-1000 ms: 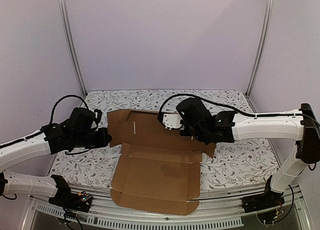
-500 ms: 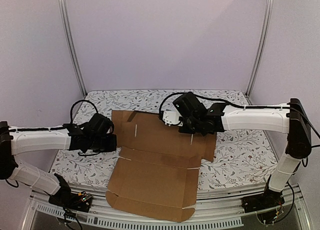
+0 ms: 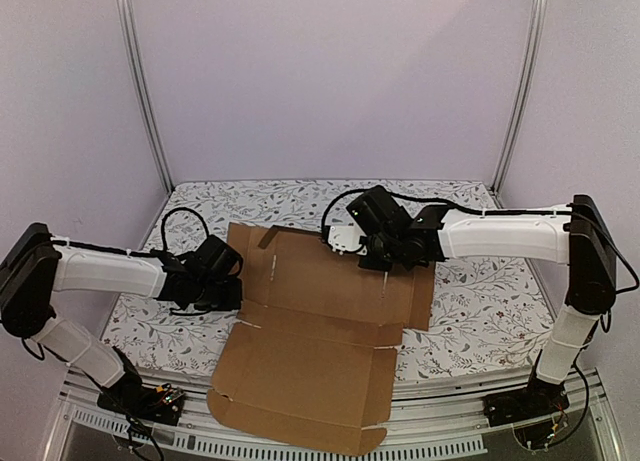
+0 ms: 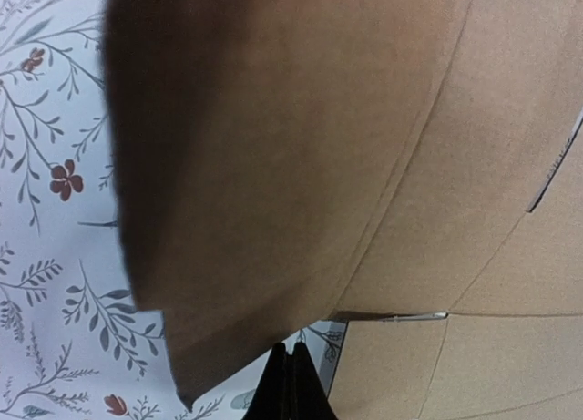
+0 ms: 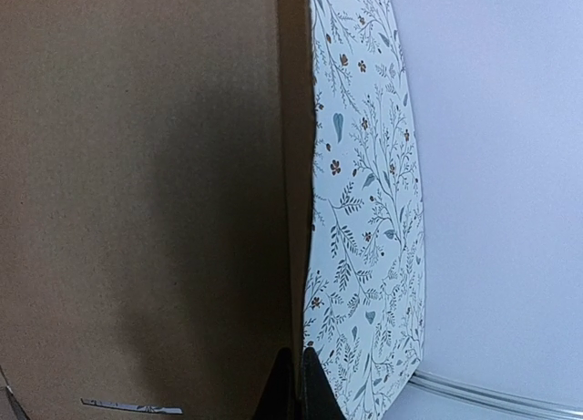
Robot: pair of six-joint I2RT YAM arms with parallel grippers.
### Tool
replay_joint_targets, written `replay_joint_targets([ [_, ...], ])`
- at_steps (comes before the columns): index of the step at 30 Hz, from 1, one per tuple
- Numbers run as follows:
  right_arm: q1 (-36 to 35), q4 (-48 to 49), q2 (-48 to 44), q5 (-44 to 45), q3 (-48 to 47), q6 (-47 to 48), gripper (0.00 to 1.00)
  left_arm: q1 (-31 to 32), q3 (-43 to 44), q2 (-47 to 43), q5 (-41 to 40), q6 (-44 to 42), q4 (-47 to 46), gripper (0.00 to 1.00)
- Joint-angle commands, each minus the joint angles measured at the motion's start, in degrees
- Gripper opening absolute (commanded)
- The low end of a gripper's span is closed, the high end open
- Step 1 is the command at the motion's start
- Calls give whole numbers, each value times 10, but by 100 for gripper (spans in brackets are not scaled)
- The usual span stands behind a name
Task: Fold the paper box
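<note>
The paper box point(image 3: 320, 321) is a brown cardboard blank lying open on the floral table, its far panel held up off the table and its near panel hanging over the front edge. My left gripper point(image 3: 232, 293) is shut at the box's left edge, by the crease between the two big panels. In the left wrist view the shut tips point(image 4: 291, 349) sit just under a lifted side flap point(image 4: 273, 165), with nothing between them. My right gripper point(image 3: 372, 259) is shut over the far panel. In the right wrist view its tips point(image 5: 299, 354) rest at the narrow edge strip of the box point(image 5: 137, 165), beside the tablecloth.
The floral tablecloth point(image 3: 480, 311) shows on both sides of the box. Metal frame posts point(image 3: 140, 91) and purple walls close the back and sides. The slotted front rail point(image 3: 300, 449) runs under the overhanging panel.
My left arm has stretched right, up to the box's left edge. The box has slid toward the front and turned slightly. My right gripper has come down a little.
</note>
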State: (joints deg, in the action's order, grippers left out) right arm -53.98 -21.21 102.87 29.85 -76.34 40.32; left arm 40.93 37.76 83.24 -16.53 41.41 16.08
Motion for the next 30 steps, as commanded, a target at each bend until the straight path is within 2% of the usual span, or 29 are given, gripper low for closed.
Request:
replay_joint_targets([
  [1,3,-10,12,-12,-6,-12,0,13,5,12,29,-11,-9,0],
  [6,3,-7,11,-11,-6,-14,0,26,5,16,53,-16,3,0],
  [16,3,-6,9,-13,-6,-19,0,47,12,24,5,-22,42,0],
  [24,3,-6,8,-13,-3,-22,0,49,17,-23,-43,-24,79,0],
  [30,3,-6,9,-15,-3,-24,0,49,16,-5,-26,-28,72,0],
])
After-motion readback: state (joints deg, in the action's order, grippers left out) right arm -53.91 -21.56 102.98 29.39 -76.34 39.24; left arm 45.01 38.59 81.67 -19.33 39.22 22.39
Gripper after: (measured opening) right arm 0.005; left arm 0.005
